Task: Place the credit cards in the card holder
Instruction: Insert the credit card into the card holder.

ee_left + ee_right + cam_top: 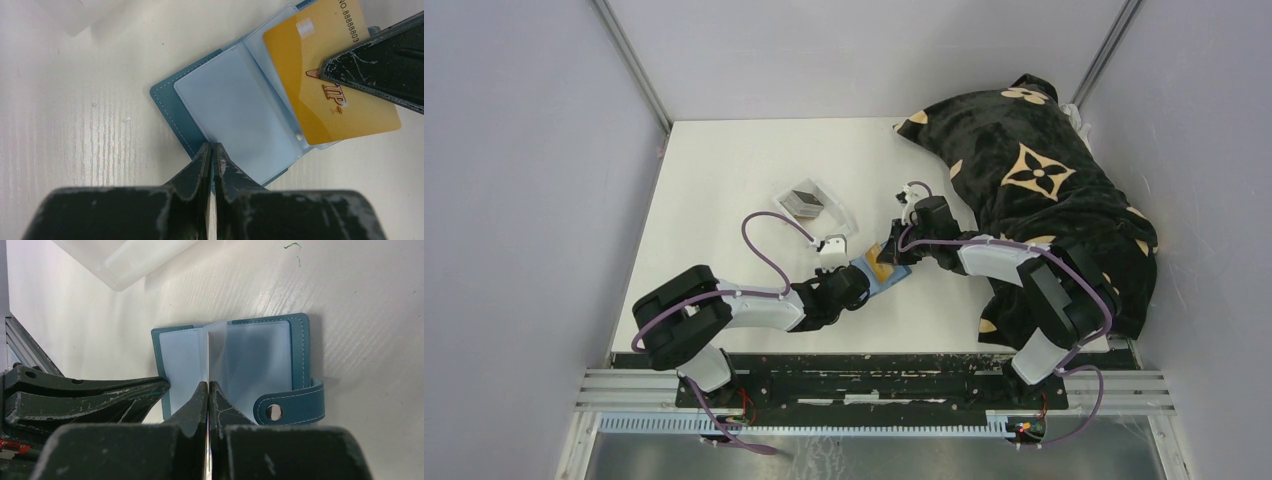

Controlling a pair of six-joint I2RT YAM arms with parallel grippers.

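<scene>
The teal card holder [898, 277] lies open on the white table, its clear sleeves [235, 105] facing up and its snap tab [290, 407] off to one side. My left gripper [213, 147] is shut on the holder's near edge. A gold credit card [305, 85] marked VIP lies slanted over the right-hand sleeve, and my right gripper [208, 385] is shut on it; in the right wrist view the card shows only as a thin line between the jaws. Whether its corner sits inside the sleeve I cannot tell. More dark cards [804, 200] lie in a clear tray.
The clear plastic tray [782, 192] stands just beyond the holder, toward the back left. A black blanket with tan flower prints [1034, 190] fills the right side of the table, under the right arm. Both grippers crowd the holder from opposite sides.
</scene>
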